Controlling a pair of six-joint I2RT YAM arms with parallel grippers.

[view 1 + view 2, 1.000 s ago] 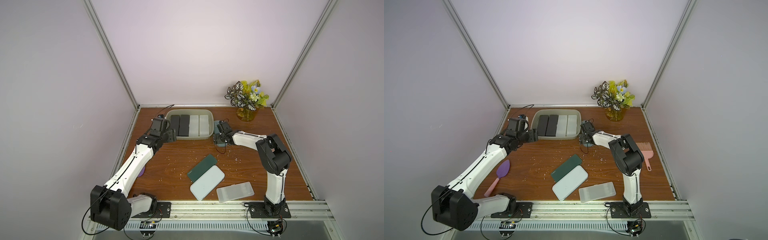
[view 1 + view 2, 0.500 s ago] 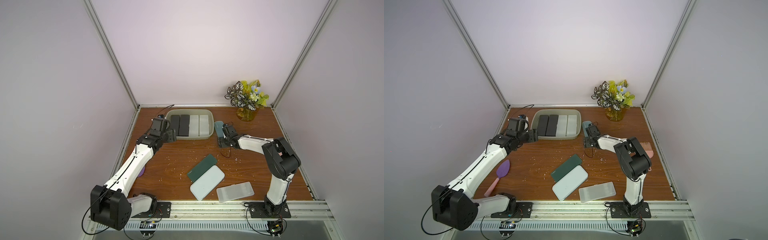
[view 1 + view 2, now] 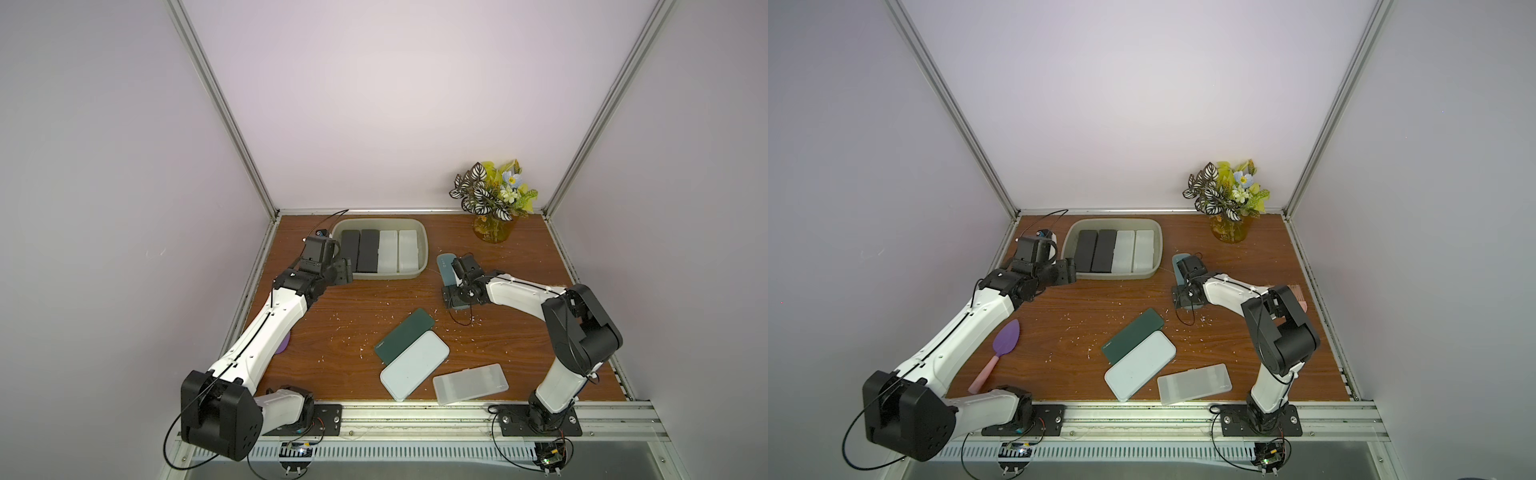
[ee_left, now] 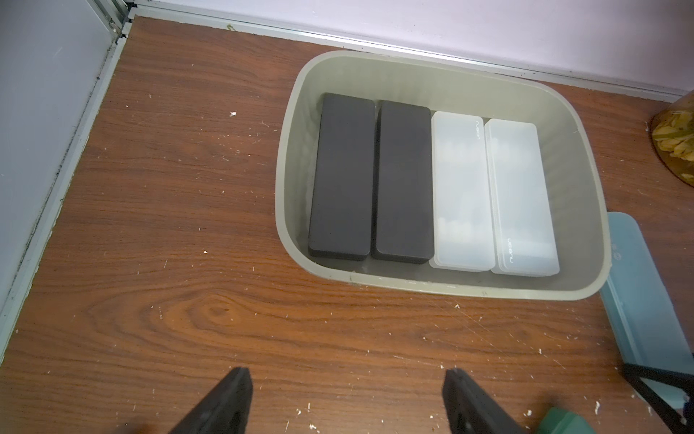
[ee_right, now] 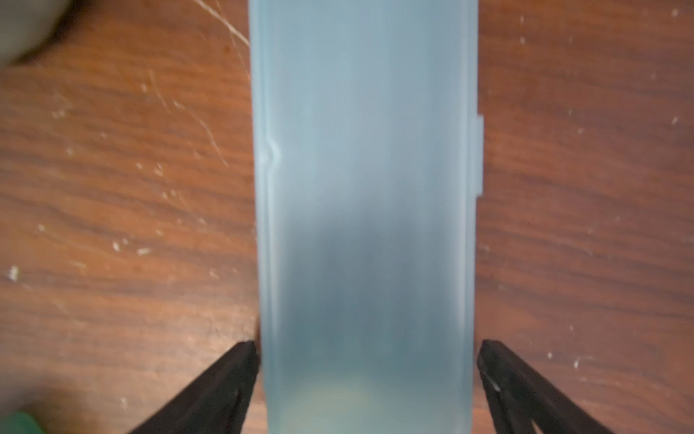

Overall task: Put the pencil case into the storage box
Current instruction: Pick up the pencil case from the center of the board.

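**A:** Where is the pencil case point(image 5: 364, 150)?

**B:** The blue one lies flat on the table point(image 4: 169, 225), just beside the storage box point(image 4: 443, 288). It is outside the short wall that faces the flower vase point(image 3: 494, 228).

**A:** And the right end effector point(image 5: 370, 344)?

**B:** It is spread wide astride one end of the case. One fingertip touches a long edge and the other sits a sliver off.

**A:** The left end effector point(image 4: 347, 379)?

**B:** Jaws apart with nothing between them, high over the table off the box's opposite near corner. Inside the box lie two black cases point(image 4: 341, 176) and two clear cases point(image 4: 462, 188), side by side.
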